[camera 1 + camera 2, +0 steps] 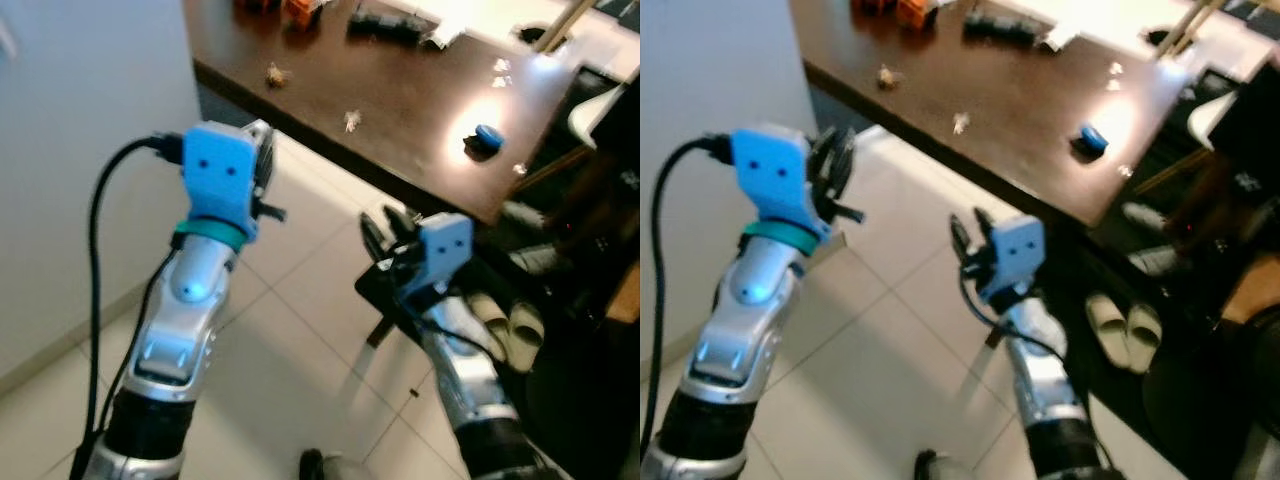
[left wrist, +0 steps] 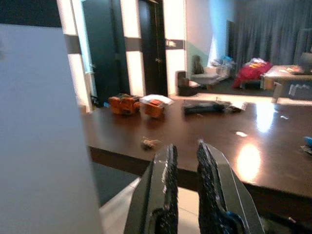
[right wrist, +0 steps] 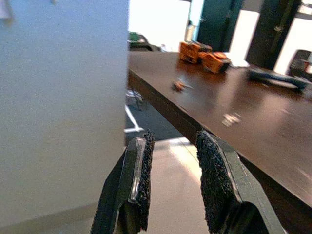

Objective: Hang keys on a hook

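Both arms are raised ahead of the chest, clear of the dark wooden worktop [image 1: 420, 110], which reads as a carrying or approach posture rather than a reach. The left claw [image 2: 184, 161] has its fingers nearly together with a thin gap and nothing between them; the right claw [image 3: 173, 161] is spread wider and is likewise empty. The likeliest candidates for the keys are two small pale clumps on the worktop, one near the far corner [image 1: 276, 73] and one nearer the middle [image 1: 352, 120], but blur keeps me from confirming either. No hook can be made out; a pale wall [image 1: 90, 150] stands at the robot's left. Also on the worktop are a blue object [image 1: 488, 136], orange items [image 2: 136, 105] and a black oblong thing [image 2: 202, 107], all undefined. Slippers [image 1: 510, 322] lie on the floor under the worktop's edge, where shadow hides the rest.
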Controlling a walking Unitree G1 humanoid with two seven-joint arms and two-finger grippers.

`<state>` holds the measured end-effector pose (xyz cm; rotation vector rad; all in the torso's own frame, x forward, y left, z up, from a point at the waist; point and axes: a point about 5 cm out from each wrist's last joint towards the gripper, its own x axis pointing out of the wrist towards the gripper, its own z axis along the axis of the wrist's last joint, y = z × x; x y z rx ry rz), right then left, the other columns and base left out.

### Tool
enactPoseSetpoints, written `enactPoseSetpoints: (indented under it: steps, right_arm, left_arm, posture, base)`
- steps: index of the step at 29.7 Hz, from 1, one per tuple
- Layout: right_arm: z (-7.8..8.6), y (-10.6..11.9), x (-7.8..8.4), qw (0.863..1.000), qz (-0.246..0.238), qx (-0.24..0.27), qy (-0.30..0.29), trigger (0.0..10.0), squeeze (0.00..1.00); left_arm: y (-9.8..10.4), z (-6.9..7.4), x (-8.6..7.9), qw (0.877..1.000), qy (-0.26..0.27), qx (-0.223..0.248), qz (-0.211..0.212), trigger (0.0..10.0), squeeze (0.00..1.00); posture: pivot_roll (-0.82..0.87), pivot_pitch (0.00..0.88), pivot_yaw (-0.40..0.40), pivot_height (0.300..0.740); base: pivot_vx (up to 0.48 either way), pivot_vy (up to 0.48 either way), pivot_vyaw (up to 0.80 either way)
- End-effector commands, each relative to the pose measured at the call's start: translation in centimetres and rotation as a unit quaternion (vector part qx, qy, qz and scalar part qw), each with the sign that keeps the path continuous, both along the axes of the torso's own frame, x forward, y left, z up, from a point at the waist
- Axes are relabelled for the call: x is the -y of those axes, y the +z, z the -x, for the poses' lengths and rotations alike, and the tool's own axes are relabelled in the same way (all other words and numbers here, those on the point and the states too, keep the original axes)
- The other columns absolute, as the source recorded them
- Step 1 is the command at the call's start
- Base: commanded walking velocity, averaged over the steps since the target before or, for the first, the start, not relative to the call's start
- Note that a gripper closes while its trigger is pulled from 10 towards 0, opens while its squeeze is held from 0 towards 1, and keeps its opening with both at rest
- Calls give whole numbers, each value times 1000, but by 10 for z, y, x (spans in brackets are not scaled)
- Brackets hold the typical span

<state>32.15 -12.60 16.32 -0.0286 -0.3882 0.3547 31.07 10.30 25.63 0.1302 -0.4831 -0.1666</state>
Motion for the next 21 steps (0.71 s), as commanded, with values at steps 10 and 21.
enactPoseSetpoints:
  steps: [10, 21]
  right_arm:
    - [5, -12, -4, 1000, 5, -22, 6, 10000, 0]
    - [1, -13, -1, 999, 0, -38, -1, 10000, 0]
  left_arm:
    - [-1, 1, 2, 1000, -6, -14, -7, 10000, 0]
    - [2, 5, 12, 999, -37, -15, -10, 10000, 0]
  posture:
    - [-5, 123, -13, 740]
    - [-7, 117, -15, 740]
  base:
    - [438, 0, 0]
    - [432, 0, -509]
